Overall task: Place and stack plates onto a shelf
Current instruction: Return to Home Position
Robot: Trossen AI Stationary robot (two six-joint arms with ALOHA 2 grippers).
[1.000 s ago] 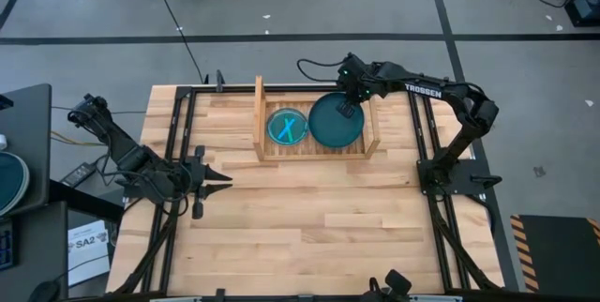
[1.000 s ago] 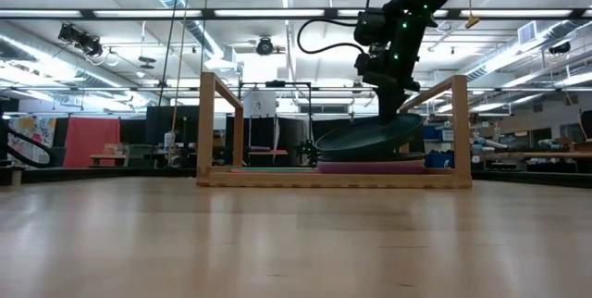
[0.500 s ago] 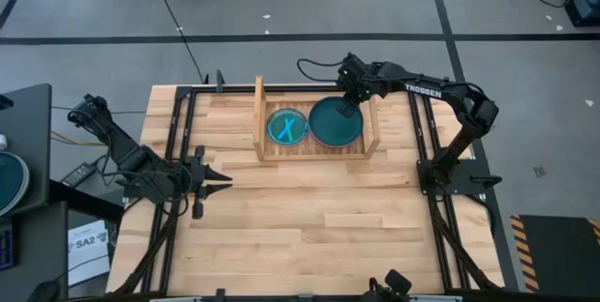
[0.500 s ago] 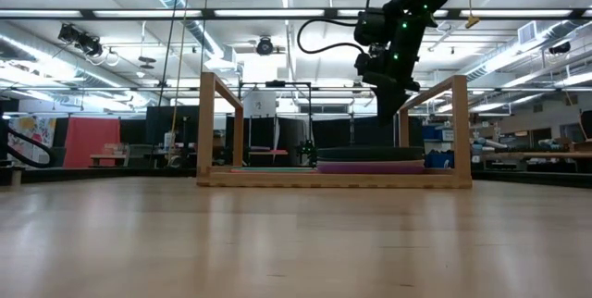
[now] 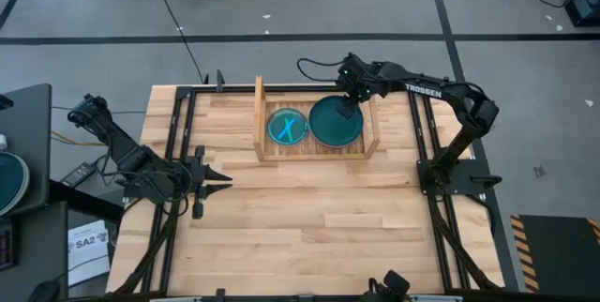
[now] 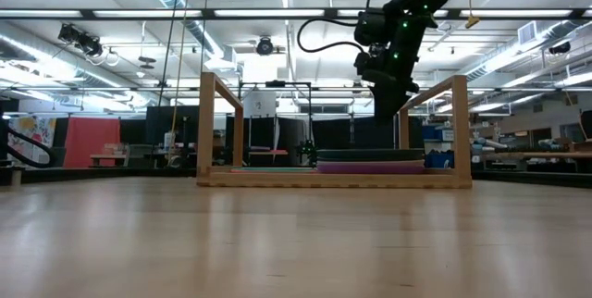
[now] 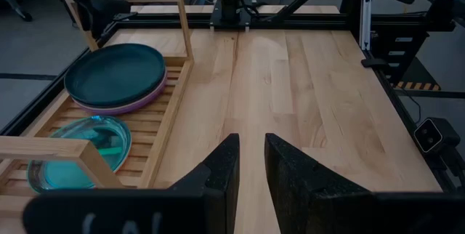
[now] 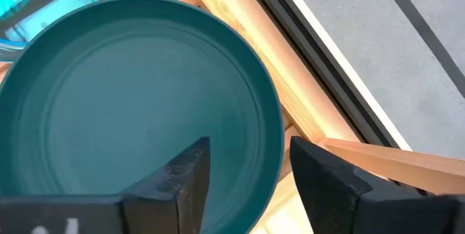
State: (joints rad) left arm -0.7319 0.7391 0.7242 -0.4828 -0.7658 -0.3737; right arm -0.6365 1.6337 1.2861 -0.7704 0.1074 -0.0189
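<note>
2 matte-black jointed arms are shown, the left arm (image 5: 131, 157) and the right arm (image 5: 441, 91), each built of slim links and rounded joint housings. White "TROSSEN" lettering (image 5: 424, 87) is printed on the right arm's forearm link. A black cable (image 6: 324, 34) is carried near its wrist, where small green lights (image 6: 404, 25) are lit. The left gripper (image 5: 225, 181) and the right gripper (image 5: 345, 113) are each fitted with 2 dark wedge-shaped fingers (image 7: 225, 172).

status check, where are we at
Right gripper open above teal plate back rim. Plate flat on purple plate in shelf. Left gripper open, idle over table left side. Path clear.
</note>
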